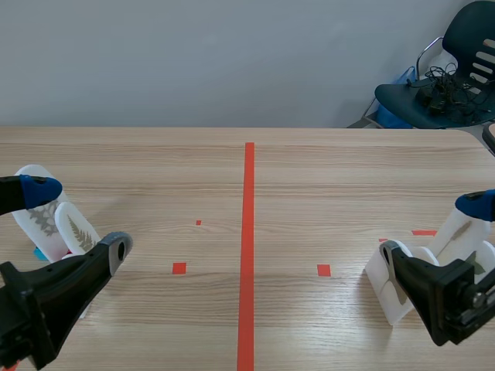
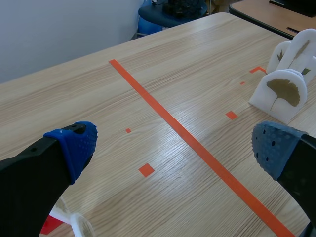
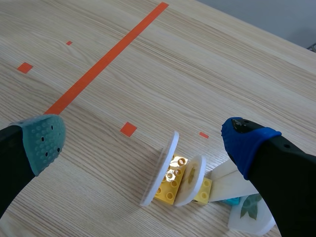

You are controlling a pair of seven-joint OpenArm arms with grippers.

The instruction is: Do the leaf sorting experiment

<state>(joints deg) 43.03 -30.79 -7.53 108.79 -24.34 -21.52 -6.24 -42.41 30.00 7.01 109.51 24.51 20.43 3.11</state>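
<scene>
White rounded cards with pressed leaves stand in two groups. The left group shows a fern leaf and stands on the table below my open left gripper. The right group stands by my open right gripper. In the left wrist view the gripper holds nothing, and the right group, with a ginkgo leaf card, is far ahead. In the right wrist view two white cards stand edge-on in a yellow brick base just under the open gripper. A leaf card lies beside the blue finger.
An orange-red tape line runs down the middle of the wooden table. A dark chair with cables on it stands past the far right corner. A second table edge shows beyond.
</scene>
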